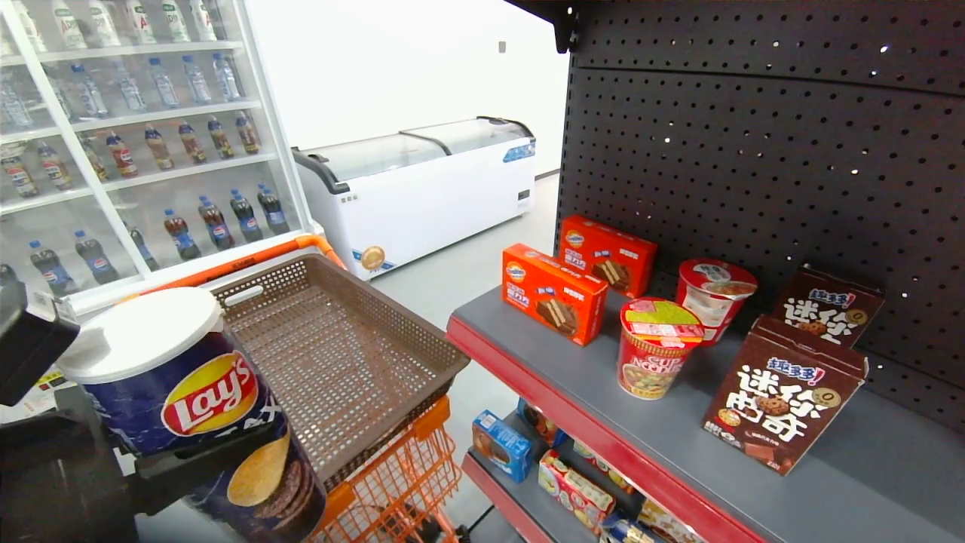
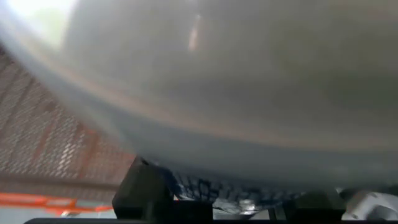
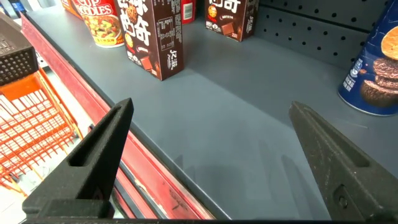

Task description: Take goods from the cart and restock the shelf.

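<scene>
The left gripper [image 1: 113, 422] pinched a chip can [image 1: 188, 392] at near left, beside the cart's [image 1: 392, 483] brown basket [image 1: 339, 354], which looked empty. The next move was likely a carry right to a bare spot on the shelf [image 1: 573, 377], where the right gripper [image 3: 211, 106] hung spread.

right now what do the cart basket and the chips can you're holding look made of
The cart basket: brown moulded plastic, matte, by its even grid of holes and one-piece rim. The chips can: probably a cardboard tube under glossy printed wrap, given the sheen; its white lid looks like smooth plastic.
</scene>
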